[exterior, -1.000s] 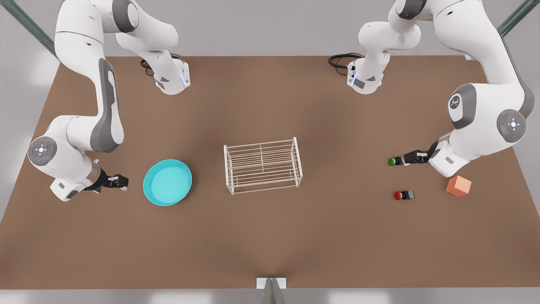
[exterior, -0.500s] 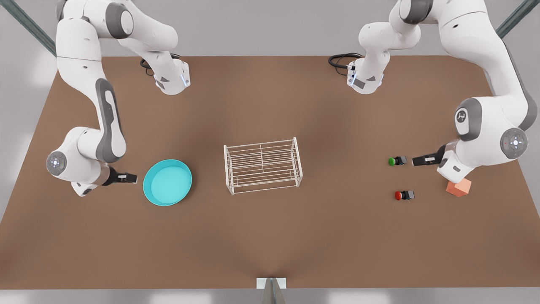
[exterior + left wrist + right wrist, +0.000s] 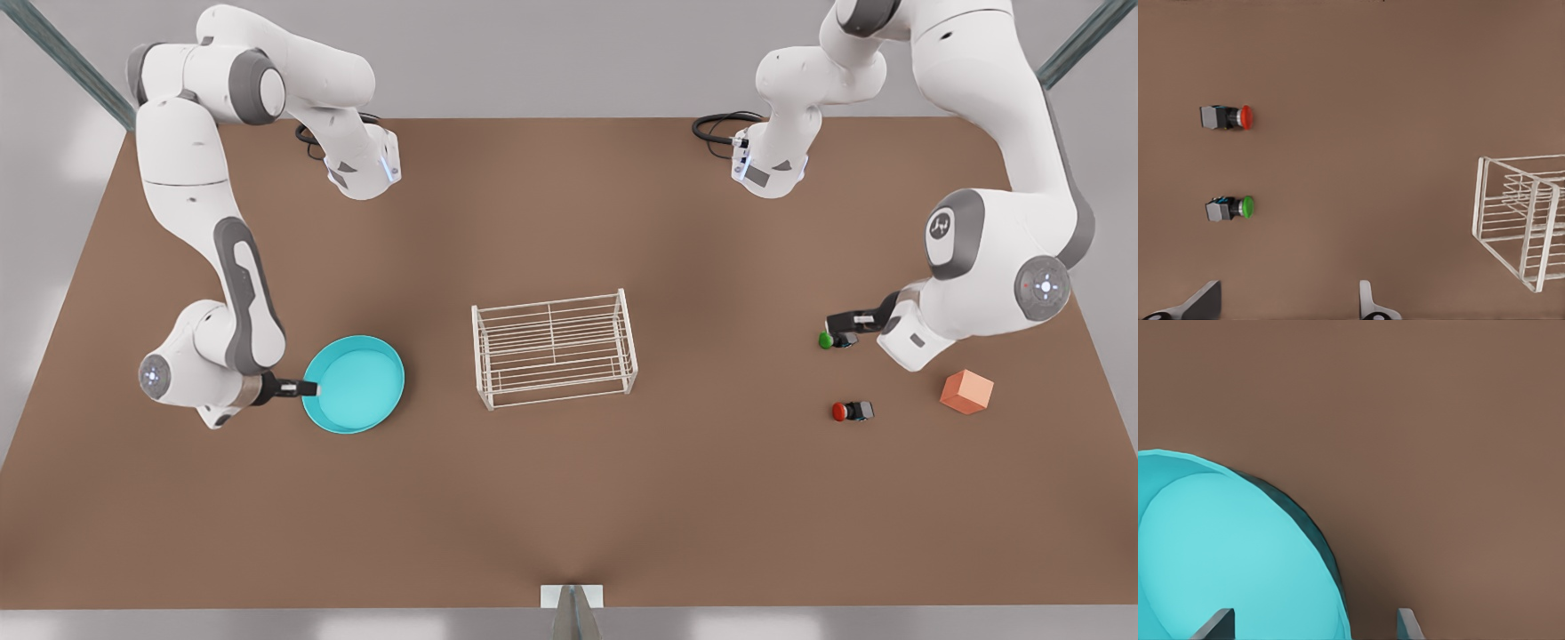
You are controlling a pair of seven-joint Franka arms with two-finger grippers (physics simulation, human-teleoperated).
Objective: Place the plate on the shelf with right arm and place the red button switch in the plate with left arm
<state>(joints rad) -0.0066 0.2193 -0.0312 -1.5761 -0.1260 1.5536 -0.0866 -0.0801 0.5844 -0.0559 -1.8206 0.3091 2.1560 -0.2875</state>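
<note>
The turquoise plate (image 3: 353,384) lies flat on the table at the front view's left. My right gripper (image 3: 308,388) is at its outer edge, open, with its fingertips on either side of the plate's rim (image 3: 1328,550). The white wire shelf (image 3: 553,347) stands in the middle with nothing on it. The red button switch (image 3: 851,411) lies on its side at the front view's right. Farther back my left gripper (image 3: 841,324) hovers open just by the green-capped switch (image 3: 828,340). The left wrist view shows the red button switch (image 3: 1227,117) beyond the green-capped switch (image 3: 1231,208), which lies just ahead of the open left gripper (image 3: 1285,303).
An orange cube (image 3: 966,392) sits near the table's edge on the front view's right, beside the red switch. Both arm bases (image 3: 363,164) stand at the table's far edge. The shelf's corner (image 3: 1518,220) shows in the left wrist view.
My right gripper has slid toward the plate and now reaches its rim. My left gripper drew back from the green switch, then came forward over it again.
</note>
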